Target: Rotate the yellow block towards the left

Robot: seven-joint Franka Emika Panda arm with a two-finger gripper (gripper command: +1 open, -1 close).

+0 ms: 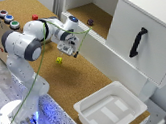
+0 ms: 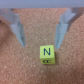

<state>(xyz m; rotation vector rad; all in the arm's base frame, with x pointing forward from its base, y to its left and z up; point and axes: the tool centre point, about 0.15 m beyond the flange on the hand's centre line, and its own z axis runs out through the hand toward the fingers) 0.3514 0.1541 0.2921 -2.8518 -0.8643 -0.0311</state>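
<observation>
Hovering over the cork desk [image 1: 75, 81], the tool [image 1: 74, 54] has its fingers [image 2: 18, 31] spread apart, gripping nothing.

White rectangular bin [image 1: 110, 110] at the desk's near end in the exterior view looks empty, its smooth floor showing pale rectangular patches. Cabinet [image 1: 142, 35] recess holds a small dark purple block [image 1: 90, 22] on its cork floor. Yellow block [image 2: 47, 53], a tiny cube marked with a dark N on top, sits on the grainy, speckled cork, just clear of the fingertips and not between them. Red block [image 1: 35, 17] rests near three round buttons [image 1: 8, 19].
</observation>
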